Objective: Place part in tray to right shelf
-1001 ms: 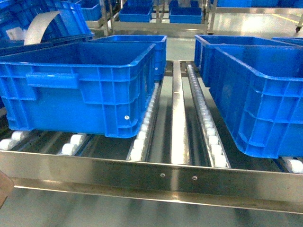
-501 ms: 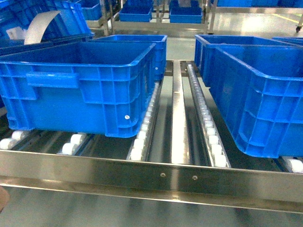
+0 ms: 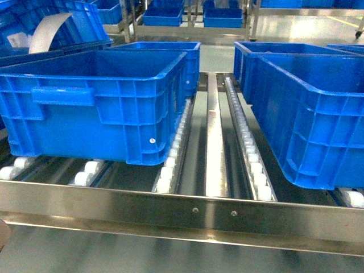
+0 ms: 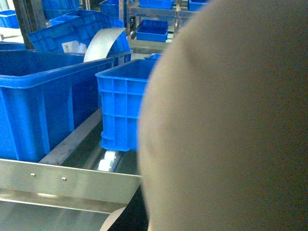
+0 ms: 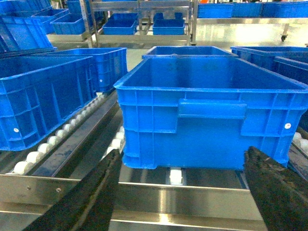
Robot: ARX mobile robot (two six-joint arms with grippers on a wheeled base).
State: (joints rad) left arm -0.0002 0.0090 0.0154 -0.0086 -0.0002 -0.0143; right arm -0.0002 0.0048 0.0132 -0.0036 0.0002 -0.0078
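From my station, the beige part [image 4: 226,125] fills much of the left wrist view short of the right shelf [image 3: 187,213], my right end effector [image 5: 185,192] is released and empty, and the left holds the part, so delivery remains.

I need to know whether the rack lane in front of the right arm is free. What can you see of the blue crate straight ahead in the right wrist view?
The blue crate is a large, open-topped box of glossy moulded plastic with ribbed walls, a thick rim and a raised grip bar on its near face. It looks empty as far as the inside shows. It sits upright and square-on on the shelf, on white rollers just behind the shiny front rail. Another crate stands directly behind it. The right gripper is open with nothing in it, short of the crate.
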